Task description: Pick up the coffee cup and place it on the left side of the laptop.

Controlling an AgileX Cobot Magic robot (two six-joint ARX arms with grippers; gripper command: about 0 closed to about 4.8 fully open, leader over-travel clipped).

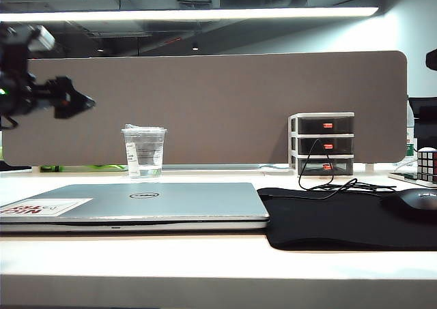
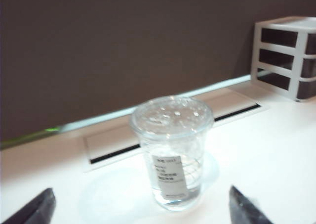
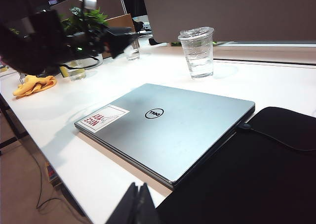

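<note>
The coffee cup (image 1: 144, 152) is a clear lidded cup with a white label. It stands upright on the white table behind the laptop (image 1: 136, 201), a closed silver Dell with a red-lettered sticker. My left gripper (image 1: 87, 103) hangs in the air up and to the left of the cup, pointing toward it. In the left wrist view the coffee cup (image 2: 171, 155) stands ahead of the left gripper (image 2: 140, 198), whose dark fingertips (image 2: 42, 206) are spread wide and hold nothing. My right gripper (image 3: 140, 201) is shut and empty, low at the table's near edge, facing the laptop (image 3: 168, 125) and the cup (image 3: 197, 53).
A black mouse pad (image 1: 328, 217) with a mouse (image 1: 416, 201) and its cable lies right of the laptop. A small drawer unit (image 1: 322, 144) and a puzzle cube (image 1: 427, 164) stand at the back right. A grey partition (image 1: 205, 104) closes the back. A yellow cloth (image 3: 34, 84) lies beyond the laptop's left end.
</note>
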